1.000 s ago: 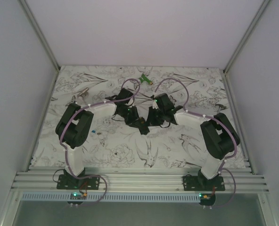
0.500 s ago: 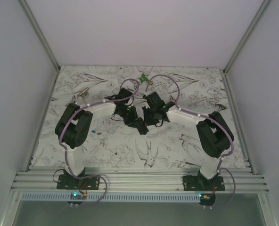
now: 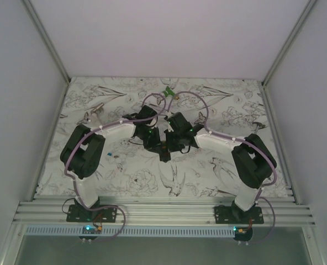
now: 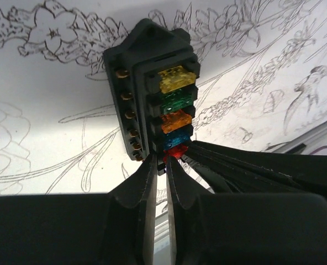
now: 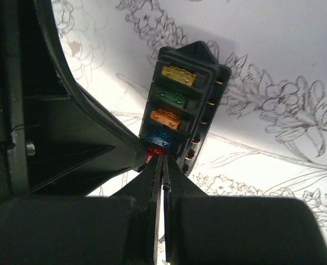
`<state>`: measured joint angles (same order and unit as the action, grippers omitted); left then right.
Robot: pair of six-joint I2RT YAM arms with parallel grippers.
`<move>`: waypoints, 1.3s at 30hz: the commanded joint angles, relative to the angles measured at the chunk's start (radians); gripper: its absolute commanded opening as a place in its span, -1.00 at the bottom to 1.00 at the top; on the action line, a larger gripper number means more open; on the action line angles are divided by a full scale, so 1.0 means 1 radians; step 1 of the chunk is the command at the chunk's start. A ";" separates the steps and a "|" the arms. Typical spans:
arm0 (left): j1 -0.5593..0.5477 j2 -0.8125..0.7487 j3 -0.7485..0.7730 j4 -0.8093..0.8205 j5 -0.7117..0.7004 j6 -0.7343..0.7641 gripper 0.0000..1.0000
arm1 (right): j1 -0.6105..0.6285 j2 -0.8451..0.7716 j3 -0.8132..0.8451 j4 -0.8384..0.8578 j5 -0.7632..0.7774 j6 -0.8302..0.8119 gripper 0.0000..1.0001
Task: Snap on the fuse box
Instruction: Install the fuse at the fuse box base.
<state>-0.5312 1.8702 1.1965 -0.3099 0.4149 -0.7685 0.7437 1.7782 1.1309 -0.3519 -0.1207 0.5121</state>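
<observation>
The fuse box point(image 3: 164, 151) is a black oblong block held off the flowered cloth mid-table, between both grippers. In the left wrist view the fuse box point(image 4: 147, 47) shows a row of yellow, green, orange, blue and red fuses. My left gripper point(image 4: 161, 163) is shut on a black tab at its near end, beside the red fuse. From the right, the right arm's fingers point(image 4: 235, 165) reach that same end. In the right wrist view my right gripper point(image 5: 163, 160) is shut, its tips pressed against the fuse box point(image 5: 202, 55) just under the red fuse.
A green-and-white gadget point(image 3: 169, 92) lies at the back of the table. Tiny loose fuses point(image 3: 112, 155) lie left of centre, near the left arm's elbow. White walls close in the table on three sides.
The right arm has swung slightly left, still at the fuse box, and its jaws have tightened. The left arm has shifted slightly left, still holding the box.
</observation>
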 commanded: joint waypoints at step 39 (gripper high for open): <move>0.258 -0.436 -0.416 0.056 -0.199 0.008 0.88 | 0.115 0.160 0.347 -0.341 -0.016 -0.454 -0.79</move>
<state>-0.2867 1.4544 0.7982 -0.2592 0.2295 -0.7513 0.8459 1.9350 1.4338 -0.6441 -0.1593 0.0811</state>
